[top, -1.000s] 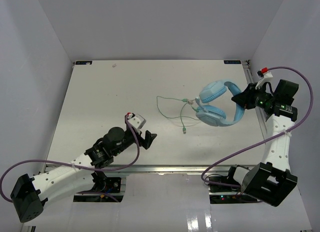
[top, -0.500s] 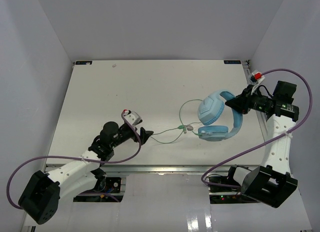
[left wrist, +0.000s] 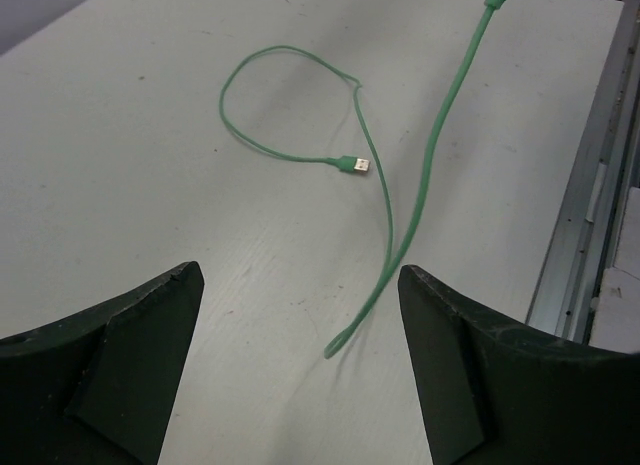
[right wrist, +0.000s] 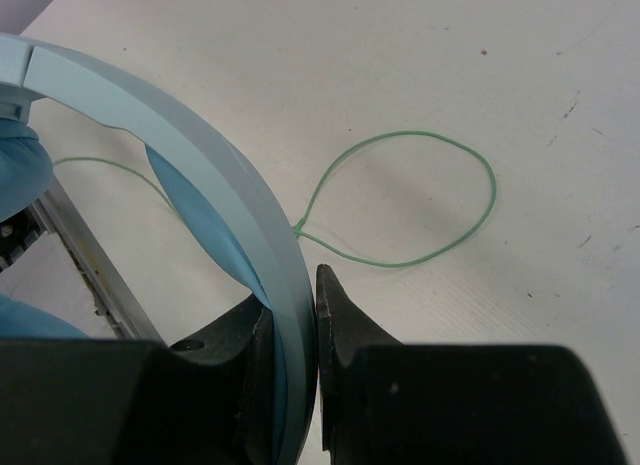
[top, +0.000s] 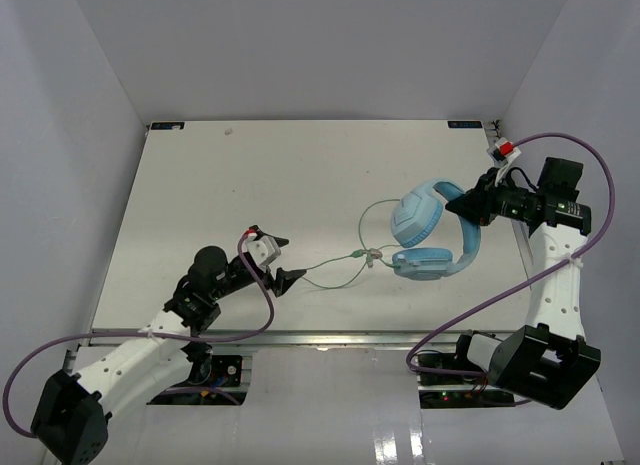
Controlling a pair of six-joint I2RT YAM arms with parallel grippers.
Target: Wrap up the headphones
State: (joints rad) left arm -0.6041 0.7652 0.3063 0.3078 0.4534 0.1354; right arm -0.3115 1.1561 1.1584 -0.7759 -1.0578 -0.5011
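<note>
Headphones [top: 418, 217] sit right of centre in the top view over the table [top: 200, 185], w/ the headband [top: 470, 247] curving toward the right edge. They are at least partly lifted off the table.

Right gripper [top: 462, 205] is at the headband's upper end. In the right wrist view its fingers [right wrist: 345, 315] are pressed onto the headband [right wrist: 200, 155], pinching it edge-on w/ no gap.

Left gripper [top: 288, 260] is at lower centre-left of the top view, well apart from the cups, w/ its fingers spread wide and nothing between them.

Cable [top: 330, 280] is what we judge the next move turns on. It runs from the lower cup [top: 424, 262] leftward and slightly down, its long axis approx. aimed at the left gripper.

In the left wrist view the cable [left wrist: 420, 185] drops from the upper right of the frame to a tight bend at lower centre. That bend lies in the gap between the fingers [left wrist: 130, 365], touching neither. A 2nd strand goes back up, loops at upper left and ends in the plug [left wrist: 357, 166] near frame centre.

Left arm is clearly nearer, so a short reach fwd and down should put the bend in its jaws.
</note>
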